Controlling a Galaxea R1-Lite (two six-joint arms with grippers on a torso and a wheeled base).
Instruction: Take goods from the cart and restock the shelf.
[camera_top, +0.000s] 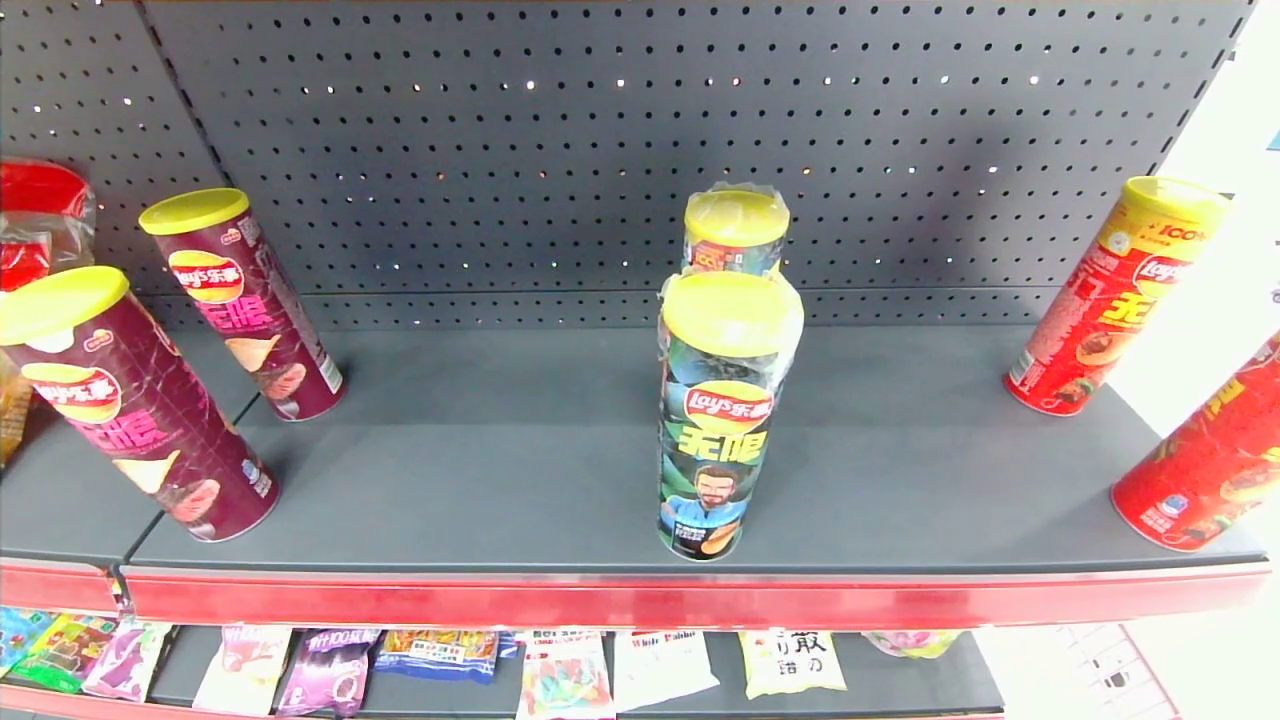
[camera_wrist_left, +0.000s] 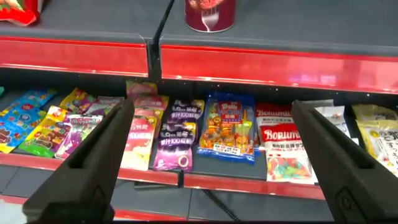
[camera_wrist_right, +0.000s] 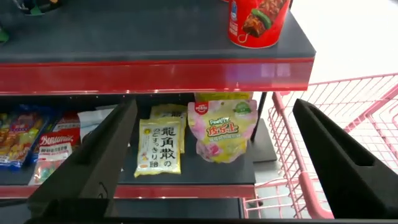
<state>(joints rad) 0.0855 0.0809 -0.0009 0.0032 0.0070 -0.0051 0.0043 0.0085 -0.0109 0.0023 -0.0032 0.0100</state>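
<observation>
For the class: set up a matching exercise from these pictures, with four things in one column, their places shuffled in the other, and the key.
Things
1 maroon cans
2 blue-green cans
3 red cans
4 pink cart

Places
a middle of the grey shelf
b right end of the grey shelf
c off the shelf, past its right end
d left part of the grey shelf

Pairs: 1-d, 2-a, 3-b, 4-c
</observation>
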